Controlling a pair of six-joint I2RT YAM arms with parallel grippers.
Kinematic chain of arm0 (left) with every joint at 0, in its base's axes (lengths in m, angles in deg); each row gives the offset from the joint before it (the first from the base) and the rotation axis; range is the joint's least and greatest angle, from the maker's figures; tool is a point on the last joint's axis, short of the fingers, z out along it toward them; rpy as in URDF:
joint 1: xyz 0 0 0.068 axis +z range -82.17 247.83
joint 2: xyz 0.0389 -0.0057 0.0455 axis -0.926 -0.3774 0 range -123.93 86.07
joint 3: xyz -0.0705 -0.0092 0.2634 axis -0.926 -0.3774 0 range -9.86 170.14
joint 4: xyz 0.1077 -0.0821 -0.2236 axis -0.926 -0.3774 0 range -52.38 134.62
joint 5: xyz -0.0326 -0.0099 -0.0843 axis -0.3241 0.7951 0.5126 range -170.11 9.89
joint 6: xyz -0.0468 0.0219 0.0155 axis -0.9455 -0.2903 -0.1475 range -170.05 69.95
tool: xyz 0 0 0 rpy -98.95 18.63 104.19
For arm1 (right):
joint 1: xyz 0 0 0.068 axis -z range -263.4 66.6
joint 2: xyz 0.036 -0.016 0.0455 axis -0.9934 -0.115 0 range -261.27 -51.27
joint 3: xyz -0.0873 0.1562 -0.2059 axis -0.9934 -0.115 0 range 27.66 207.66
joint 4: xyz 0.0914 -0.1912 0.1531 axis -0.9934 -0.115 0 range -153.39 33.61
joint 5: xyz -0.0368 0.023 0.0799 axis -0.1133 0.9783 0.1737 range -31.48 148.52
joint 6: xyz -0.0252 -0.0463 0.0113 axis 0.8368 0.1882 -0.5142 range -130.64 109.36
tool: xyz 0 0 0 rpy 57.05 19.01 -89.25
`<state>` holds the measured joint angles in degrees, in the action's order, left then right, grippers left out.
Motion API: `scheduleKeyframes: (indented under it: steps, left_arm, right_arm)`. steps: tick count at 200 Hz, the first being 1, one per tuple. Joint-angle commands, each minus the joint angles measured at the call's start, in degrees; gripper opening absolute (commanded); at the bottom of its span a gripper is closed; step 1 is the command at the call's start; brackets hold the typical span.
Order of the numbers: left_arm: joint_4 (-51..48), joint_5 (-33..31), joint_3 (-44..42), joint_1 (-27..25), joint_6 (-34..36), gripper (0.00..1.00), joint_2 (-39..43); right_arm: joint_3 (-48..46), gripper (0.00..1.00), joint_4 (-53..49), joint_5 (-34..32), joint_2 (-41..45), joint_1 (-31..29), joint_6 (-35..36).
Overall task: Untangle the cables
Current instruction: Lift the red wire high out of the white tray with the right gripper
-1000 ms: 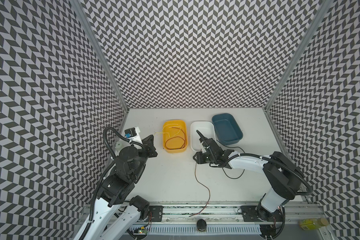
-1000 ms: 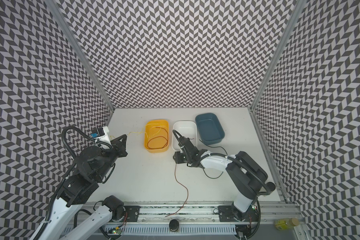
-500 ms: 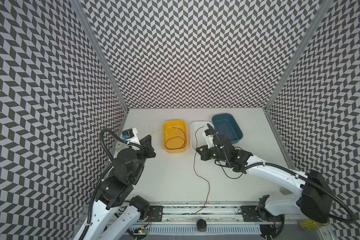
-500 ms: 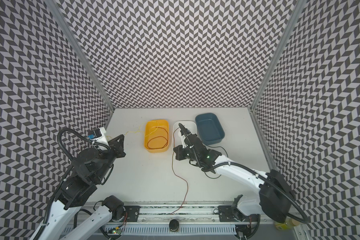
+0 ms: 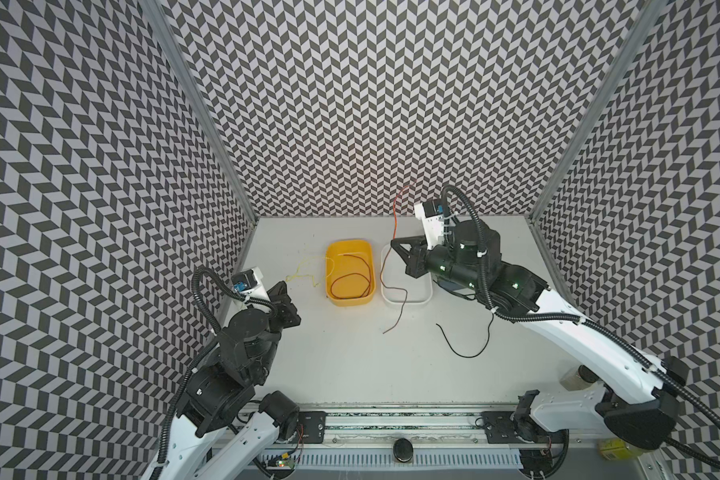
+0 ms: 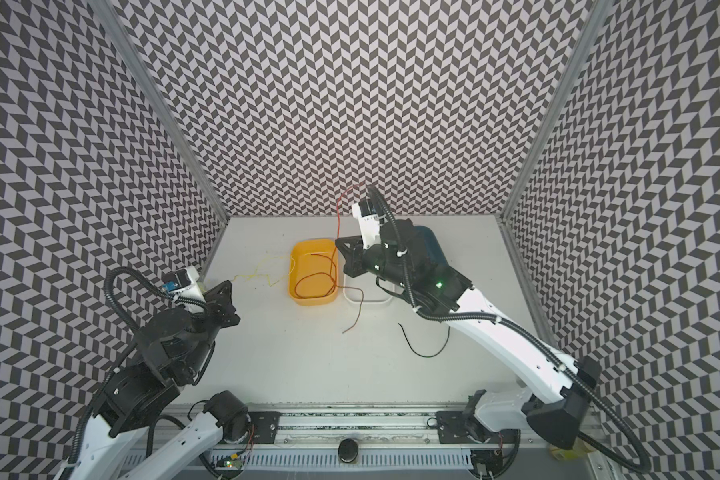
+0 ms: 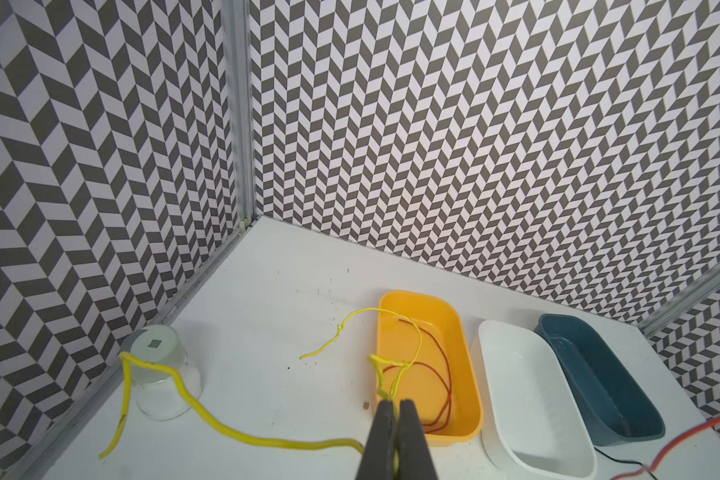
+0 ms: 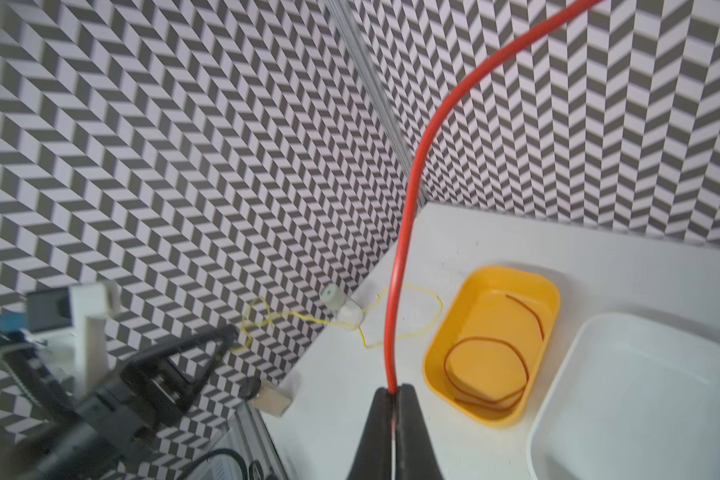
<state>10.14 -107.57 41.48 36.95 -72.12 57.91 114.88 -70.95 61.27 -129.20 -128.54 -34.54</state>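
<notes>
Lying in yellow tray (image 8: 454, 320): dark-red cable (image 8: 487, 339)

The red cable (image 8: 403, 249) pinched in the right gripper (image 8: 393, 390) has a smooth, glossy plastic sheath; the gripper's fingers (image 8: 373, 440) look matt black and rubbery. Just beyond them, the yellow tray (image 8: 435, 353) and the white tray (image 8: 641, 395) are smooth, faintly glossy plastic. The left gripper (image 7: 395, 402) nips a yellow cable (image 7: 275, 444) of satin plastic, above a matt white tabletop (image 7: 267, 291).

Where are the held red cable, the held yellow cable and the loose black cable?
red cable (image 8: 395, 291): right wrist view, on the stretch rising above the shut jaws.
yellow cable (image 7: 308, 444): left wrist view, on the thick stretch running up to the jaws.
black cable (image 5: 468, 356): a top view, on the bottom of its curve.
</notes>
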Motion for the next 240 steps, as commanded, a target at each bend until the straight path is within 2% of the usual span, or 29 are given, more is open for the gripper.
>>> scheduleKeyframes:
  steps: [1, 46, 93, 108, 138, 178, 206, 240]
  left_arm:
    - [-0.89, -3.6, -0.88, -0.42, 0.88, 0.0, -0.47]
    - [-0.34, -4.72, -1.45, -0.42, 1.43, 0.0, 0.46]
    - [-0.41, -8.22, -1.81, -0.42, 0.84, 0.0, 2.76]
    - [-0.29, -9.79, -1.99, -0.42, 0.53, 0.0, 3.58]
    - [0.64, -12.41, -3.23, -0.84, 0.88, 0.0, 6.22]
    - [0.67, -12.09, -3.25, -1.12, 0.97, 0.0, 6.44]
    - [1.04, -11.7, -3.39, -1.38, 1.32, 0.0, 6.55]
    - [1.18, -11.3, -3.48, -1.47, 1.4, 0.0, 6.31]
  right_arm:
    - [7.6, 0.0, -3.66, -0.28, -3.43, -0.78, 3.3]
    - [24.91, 0.0, -7.76, 0.92, -12.47, -1.78, 6.21]
    - [47.5, 0.0, -16.26, -0.34, -28.0, -1.76, 14.34]
    - [52.2, 0.0, -17.11, -1.02, -31.73, -1.63, 14.51]
    - [53.36, 0.0, -12.23, 1.06, -35.39, -1.61, 15.41]
    - [56.31, 0.0, -8.07, 3.37, -41.77, -0.68, 18.42]
    - [56.32, 0.0, -5.08, 6.19, -45.2, 1.27, 17.26]
    - [48.52, 0.0, 1.14, 9.18, -45.82, 2.6, 15.55]
